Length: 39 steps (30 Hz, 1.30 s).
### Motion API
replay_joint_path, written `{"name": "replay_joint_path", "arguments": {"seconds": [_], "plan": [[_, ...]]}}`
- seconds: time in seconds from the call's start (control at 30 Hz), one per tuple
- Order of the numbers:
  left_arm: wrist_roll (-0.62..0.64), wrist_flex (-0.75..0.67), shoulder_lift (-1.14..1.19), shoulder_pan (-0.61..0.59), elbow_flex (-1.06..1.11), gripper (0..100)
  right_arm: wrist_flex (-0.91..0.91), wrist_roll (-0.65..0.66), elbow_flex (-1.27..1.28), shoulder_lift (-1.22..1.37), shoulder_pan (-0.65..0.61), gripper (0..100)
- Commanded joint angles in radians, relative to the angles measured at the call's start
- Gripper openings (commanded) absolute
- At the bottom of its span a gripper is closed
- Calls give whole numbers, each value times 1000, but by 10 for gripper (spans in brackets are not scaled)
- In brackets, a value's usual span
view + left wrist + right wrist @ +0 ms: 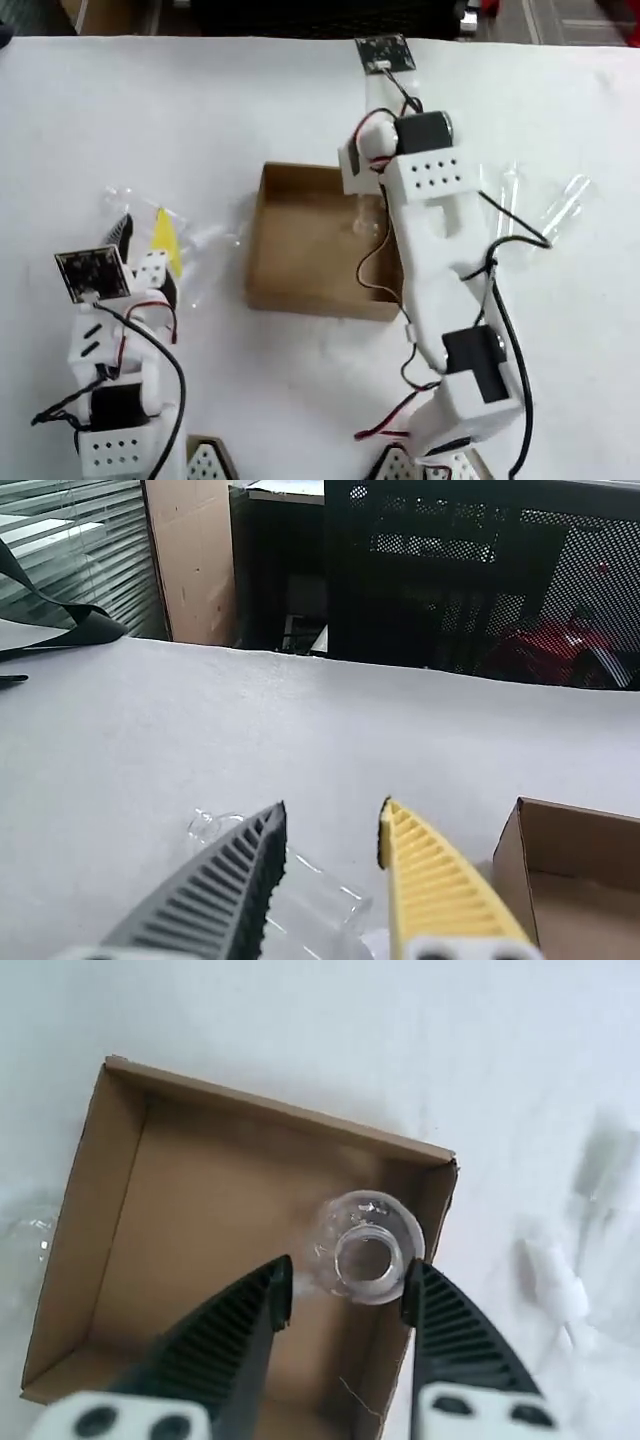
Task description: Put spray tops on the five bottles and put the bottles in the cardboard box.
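The cardboard box (300, 250) lies at the table's middle. My right gripper (346, 1285) hangs open over the box's corner (435, 1175); a clear bottle (366, 1250) with no top stands upright in that corner, mouth up, just past the black fingertips (278, 1282). From above, the same bottle (367, 215) shows under the right gripper (362, 190). My left gripper (332, 825) is open low over the table, with a clear bottle (300, 885) lying between its grey and yellow fingers. In the high view the left gripper (143, 228) is left of the box.
Spray tops with clear tubes (560, 205) lie on the table right of the box, seen blurred as white spray tops (560, 1285). More clear plastic (215, 238) lies between the left gripper and the box. The box's corner (575, 875) stands near the yellow finger.
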Motion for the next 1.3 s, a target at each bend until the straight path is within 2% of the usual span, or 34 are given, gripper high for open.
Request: {"name": "replay_joint_path", "arguments": {"seconds": [0.0, 0.17, 0.3, 0.47, 1.07, 1.27], "plan": [[-5, -14, -15, 13, -8, 147, 15, -9, -37, 18, -1, 166], [-5, -14, -15, 13, -8, 147, 8, -9, -37, 18, 38, 159], [-5, -14, -15, 13, -9, 146, 7, -2, -38, 25, 47, 82], [-8, -14, -15, 13, -9, 146, 7, -2, -37, 27, 48, 116], [-9, -14, -15, 13, -8, 146, -15, -2, -35, 28, 50, 115], [-9, -14, -15, 13, -8, 146, -15, 0, -43, 84, 50, 53]]}}
